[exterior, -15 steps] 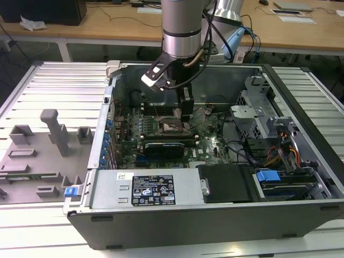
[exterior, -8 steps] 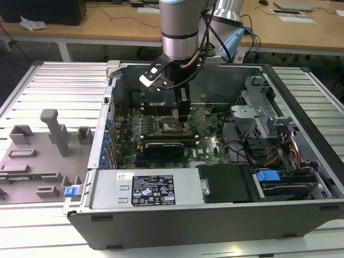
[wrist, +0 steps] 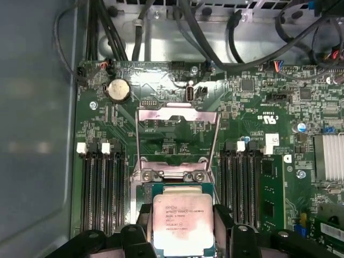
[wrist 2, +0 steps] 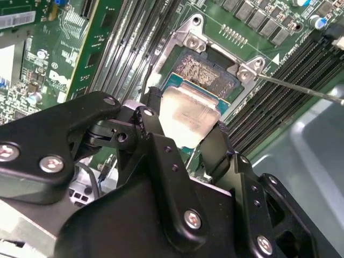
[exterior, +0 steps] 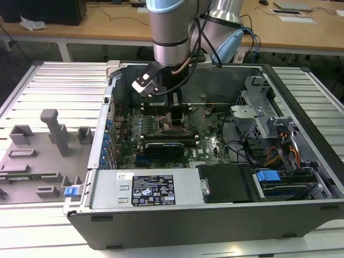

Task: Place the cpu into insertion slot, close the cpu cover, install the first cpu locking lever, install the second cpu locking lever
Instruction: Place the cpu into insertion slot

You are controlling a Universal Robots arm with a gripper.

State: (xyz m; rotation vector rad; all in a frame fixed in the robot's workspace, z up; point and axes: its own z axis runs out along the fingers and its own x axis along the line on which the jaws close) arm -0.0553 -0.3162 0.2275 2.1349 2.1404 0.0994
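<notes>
Zero steps done: cpu unseated, cover open.
Hand: clamped on cpu, socket beneath.
Need: square alignment.

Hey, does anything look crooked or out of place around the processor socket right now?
Nothing looks damaged. The cpu, gripped by the hand, isn't seated: it covers only part of the socket, leaving bare contacts exposed. The cpu cover is flipped open.
</notes>
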